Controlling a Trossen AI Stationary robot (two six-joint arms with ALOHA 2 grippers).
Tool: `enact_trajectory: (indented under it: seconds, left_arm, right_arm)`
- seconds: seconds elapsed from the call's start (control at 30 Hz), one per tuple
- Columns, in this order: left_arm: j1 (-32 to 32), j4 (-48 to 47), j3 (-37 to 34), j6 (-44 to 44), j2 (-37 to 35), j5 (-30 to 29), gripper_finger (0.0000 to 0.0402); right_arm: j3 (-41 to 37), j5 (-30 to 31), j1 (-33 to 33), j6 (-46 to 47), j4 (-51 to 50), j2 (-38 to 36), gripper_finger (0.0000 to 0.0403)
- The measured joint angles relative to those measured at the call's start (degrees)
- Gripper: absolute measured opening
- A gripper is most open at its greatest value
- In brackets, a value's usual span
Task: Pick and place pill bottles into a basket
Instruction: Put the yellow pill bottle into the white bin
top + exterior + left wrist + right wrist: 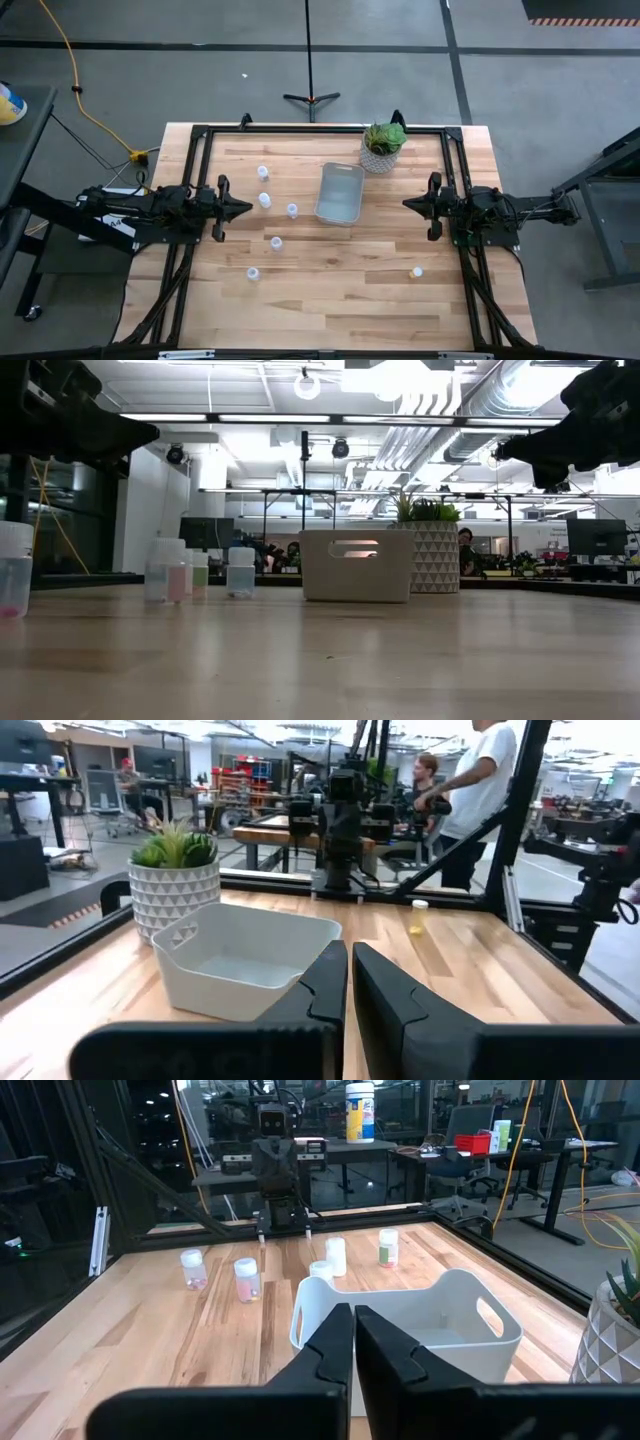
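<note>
The greyish basket [340,193] stands empty on the wooden table, a little right of centre; it also shows in the low view [357,565], the left wrist view [245,960] and the right wrist view [420,1325]. Several small white pill bottles stand upright on the table: [263,172], [265,200], [292,210], [276,243], [253,272] left of the basket, and one [416,271] at the near right. My left gripper [248,208] is slightly open and empty, above the table's left side. My right gripper [406,204] is shut and empty, right of the basket.
A white patterned pot with a green plant [383,146] stands at the far right, close behind the basket. A black frame [320,130] runs along the table's far and side edges. People show in the room beyond the table [480,790].
</note>
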Motion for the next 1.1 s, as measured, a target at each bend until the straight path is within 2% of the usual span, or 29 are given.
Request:
enact_trajectory:
  seconds: [0.23,0.3,0.4,0.47,0.63,0.83,0.97,1.1]
  left_arm:
    - [0.0,-0.3,0.0,-3.7,0.0,-0.1,0.0051]
    - [0.0,0.2,0.0,-7.7,0.0,-0.7,0.0051]
    - [0.0,1.5,0.0,-17.7,0.0,-3.3,0.0051]
    - [0.0,1.0,0.0,-20.7,0.0,-4.8,0.0051]
    - [0.0,0.5,0.0,-21.1,0.0,-6.8,0.0051]
    - [0.0,0.5,0.0,-22.5,0.0,-8.5,0.0051]
    - [0.0,0.7,0.0,-22.5,0.0,-11.5,0.0051]
    - [0.0,0.9,0.0,-22.5,0.0,-14.3,0.0051]
  right_arm:
    - [0.0,0.5,0.0,-1.7,0.0,0.0,0.0001]
    - [0.0,1.0,0.0,-2.5,0.8,0.0,0.0001]
    - [0.0,1.4,0.0,2.1,5.1,0.0,0.0001]
    - [0.0,2.2,0.0,6.4,9.4,0.0,0.0001]
    - [0.0,3.0,0.0,17.9,18.8,0.0,0.0001]
    - [0.0,7.5,0.0,18.9,16.6,0.1,0.0005]
    - [0.0,6.4,0.0,18.8,15.4,0.8,0.0047]
    - [0.1,1.8,0.0,20.5,19.4,3.2,0.0126]
